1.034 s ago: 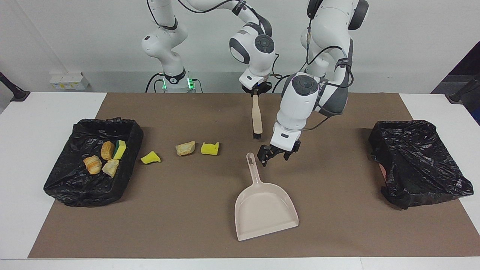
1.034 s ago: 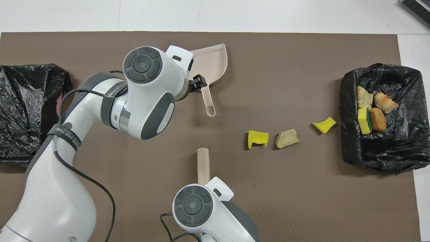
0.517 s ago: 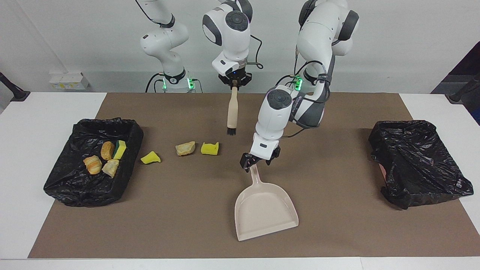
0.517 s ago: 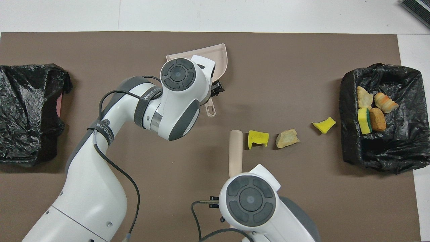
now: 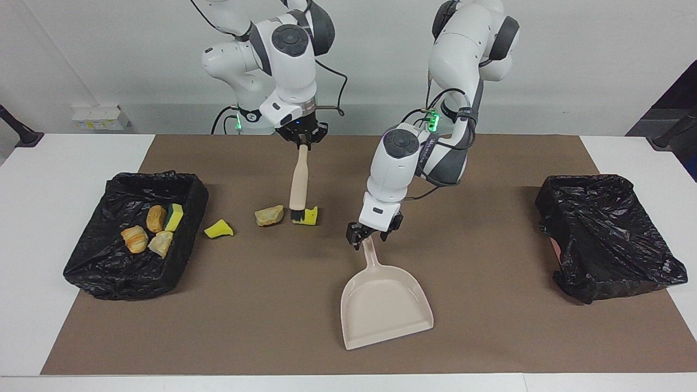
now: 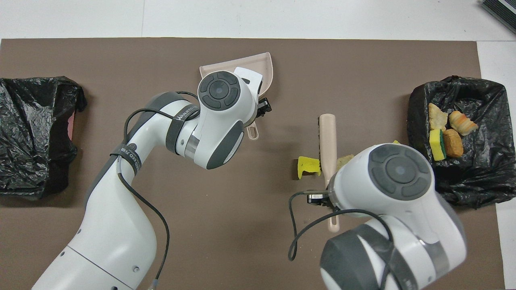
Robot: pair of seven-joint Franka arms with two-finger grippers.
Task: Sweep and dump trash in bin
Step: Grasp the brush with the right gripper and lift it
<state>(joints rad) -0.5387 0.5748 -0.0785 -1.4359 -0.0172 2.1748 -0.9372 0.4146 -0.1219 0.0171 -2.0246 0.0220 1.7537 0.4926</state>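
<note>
Right gripper (image 5: 301,137) clamped the beige wooden brush (image 5: 297,188), bristles in the air above a yellow sponge chunk (image 5: 311,216); facing view, a tan bread lump (image 5: 269,215) lay at its nine o'clock. Left gripper (image 5: 372,235), jaws apart, straddled the beige plastic dustpan (image 5: 384,305) handle.

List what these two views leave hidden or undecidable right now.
- Overhead view: the right arm's wrist covers most of the tan bread lump and the small yellow wedge.
- Overhead view: the left arm's wrist hides the dustpan handle's middle and part of its tray.
- Facing view: whether the left gripper grips the handle already cannot be told.
- Facing view: whether the brush bristles touch the yellow sponge chunk is unclear.
</note>
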